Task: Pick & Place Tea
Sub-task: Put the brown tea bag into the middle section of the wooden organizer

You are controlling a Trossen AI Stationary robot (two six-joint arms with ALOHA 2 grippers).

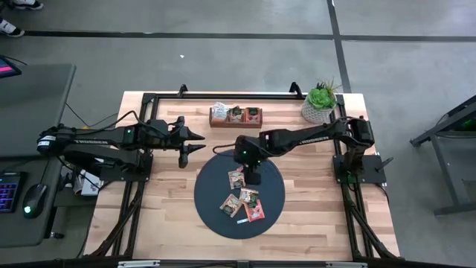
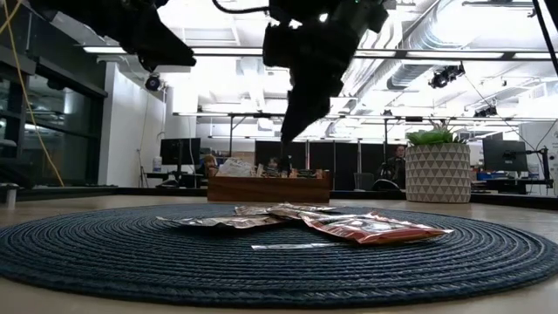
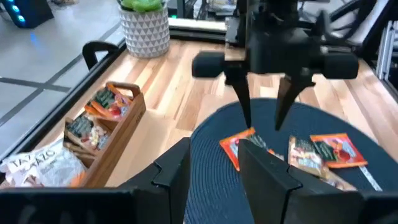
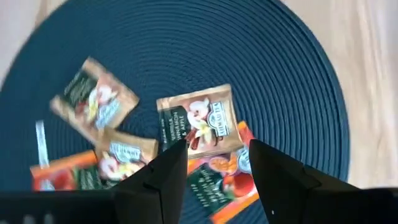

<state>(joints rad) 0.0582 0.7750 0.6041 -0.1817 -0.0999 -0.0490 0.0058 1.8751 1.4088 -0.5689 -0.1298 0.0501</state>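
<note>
table [image 1: 312, 216] | dark round mat [image 1: 212, 195] | wooden tray [image 1: 235, 122] | potted plant [image 1: 320, 103]

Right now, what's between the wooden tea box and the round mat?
Only bare wooden table. In the high view, nothing lies between the wooden box and the dark mat; the right gripper hangs over the mat itself.

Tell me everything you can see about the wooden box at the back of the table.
The wooden box is a low, long, open-topped tray of brown wood, sitting flat near the table's far edge, beyond the dark round mat. It holds upright tea sachets with green and orange labels, and a crumpled white packet at one end. Neither gripper touches it.
</note>
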